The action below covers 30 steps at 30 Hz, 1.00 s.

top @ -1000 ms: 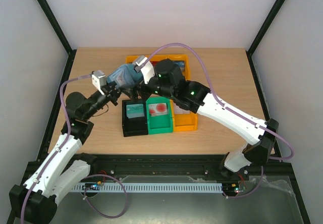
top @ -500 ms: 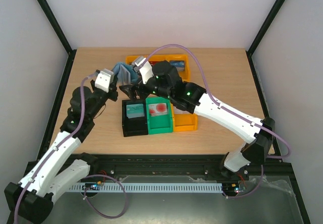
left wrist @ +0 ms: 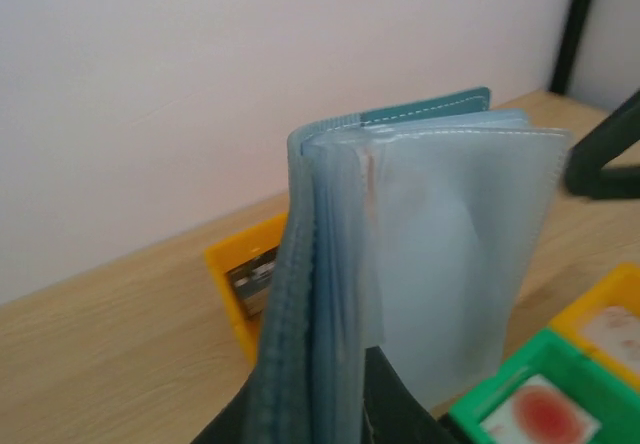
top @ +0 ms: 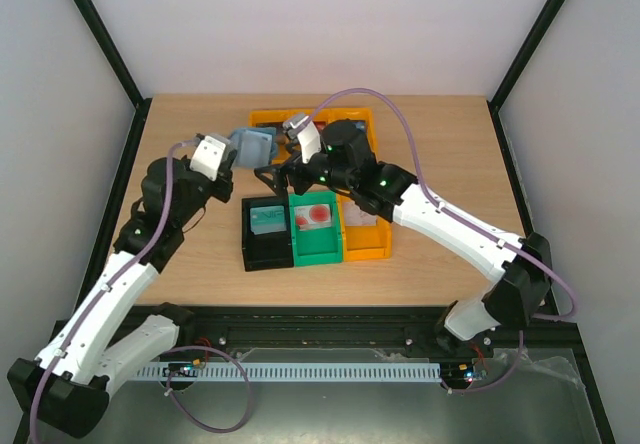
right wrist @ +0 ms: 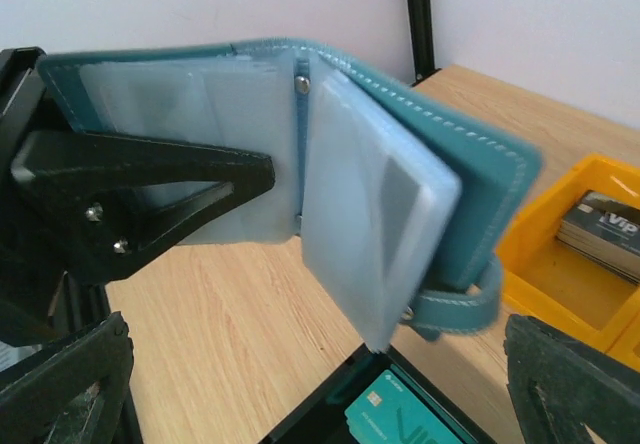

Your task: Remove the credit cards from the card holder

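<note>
The slate-blue card holder hangs open in the air over the back of the table, with my left gripper shut on one cover. In the right wrist view the card holder fans out pale clear sleeves, and a greyish shape shows inside one. My right gripper is open just right of it, touching nothing, its fingers spread wide below the sleeves. Credit cards lie in the bins: a teal one in the black bin and a red-printed one in the green bin.
Three bins stand side by side at mid-table: black, green and orange. A second orange bin at the back holds a stack of dark cards. Black frame posts rise at the table's edges.
My left arm has swung the card holder round and slightly back. The right gripper has drawn a little to the right, away from it, still open.
</note>
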Each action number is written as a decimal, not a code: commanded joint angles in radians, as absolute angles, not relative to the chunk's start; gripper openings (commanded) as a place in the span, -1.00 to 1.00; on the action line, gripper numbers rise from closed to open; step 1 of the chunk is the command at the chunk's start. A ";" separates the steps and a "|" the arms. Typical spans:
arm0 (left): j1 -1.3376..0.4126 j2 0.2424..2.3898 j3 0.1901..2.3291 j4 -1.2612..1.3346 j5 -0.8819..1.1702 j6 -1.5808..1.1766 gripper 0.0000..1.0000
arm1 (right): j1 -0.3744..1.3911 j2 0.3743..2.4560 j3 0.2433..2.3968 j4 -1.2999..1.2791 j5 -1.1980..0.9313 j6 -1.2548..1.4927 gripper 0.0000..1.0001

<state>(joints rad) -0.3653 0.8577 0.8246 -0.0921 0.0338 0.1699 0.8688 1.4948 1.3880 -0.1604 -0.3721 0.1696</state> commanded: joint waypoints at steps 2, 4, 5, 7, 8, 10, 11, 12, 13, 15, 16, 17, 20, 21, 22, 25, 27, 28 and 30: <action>-0.339 0.826 0.885 -0.096 0.328 -0.031 -0.95 | 0.827 1.448 1.347 -0.056 -0.454 0.212 0.97; -0.324 0.802 0.878 -0.074 0.439 -0.057 -0.95 | 0.809 1.428 1.327 -0.038 -0.462 0.218 0.97; -0.319 0.785 0.865 -0.054 0.500 -0.066 -0.95 | 0.803 1.418 1.322 -0.039 -0.471 0.212 0.97; -0.315 0.747 0.841 -0.005 0.599 -0.096 -0.95 | 0.798 1.399 1.321 -0.050 -0.504 0.184 0.97; -0.315 0.733 0.829 0.019 0.635 -0.112 -0.95 | 0.796 1.390 1.319 -0.056 -0.523 0.164 0.97; -0.312 0.718 0.815 0.057 0.687 -0.137 -0.95 | 0.791 1.371 1.318 -0.073 -0.564 0.139 0.97; -0.312 0.717 0.814 0.068 0.708 -0.143 -0.95 | 0.787 1.363 1.316 -0.082 -0.579 0.129 0.97; -0.309 0.717 0.814 0.070 0.728 -0.145 -0.95 | 0.781 1.353 1.314 -0.091 -0.591 0.120 0.97; -0.306 0.718 0.815 0.073 0.744 -0.144 -0.95 | 0.776 1.341 1.306 -0.095 -0.597 0.115 0.97; -0.306 0.716 0.815 0.081 0.771 -0.143 -0.95 | 0.761 1.317 1.291 -0.095 -0.615 0.110 0.97; -0.306 0.716 0.813 0.089 0.785 -0.142 -0.95 | 0.757 1.311 1.289 -0.097 -0.641 0.110 0.97; -0.305 0.717 0.812 0.098 0.806 -0.140 -0.95 | 0.755 1.310 1.289 -0.099 -0.663 0.110 0.97; -0.305 0.723 0.810 0.126 0.841 -0.150 -0.95 | 0.755 1.329 1.310 -0.100 -0.761 0.129 0.69; -0.305 0.726 0.808 0.135 0.847 -0.155 -0.95 | 0.755 1.342 1.323 -0.101 -0.793 0.140 0.47; -0.305 0.731 0.806 0.146 0.852 -0.163 -0.95 | 0.755 1.352 1.338 -0.103 -0.821 0.151 0.25; -0.306 0.736 0.798 0.197 0.850 -0.207 -0.95 | 0.755 1.378 1.381 -0.121 -0.884 0.160 -0.45; -0.306 0.737 0.794 0.212 0.848 -0.225 -0.95 | 0.755 1.374 1.389 -0.129 -0.886 0.152 -0.94; -0.306 0.736 0.792 0.212 0.848 -0.227 -0.95 | 0.754 1.367 1.383 -0.125 -0.880 0.148 -0.96; -0.305 0.732 0.792 0.194 0.832 -0.229 -0.49 | 0.753 1.347 1.373 -0.126 -0.873 0.133 -0.97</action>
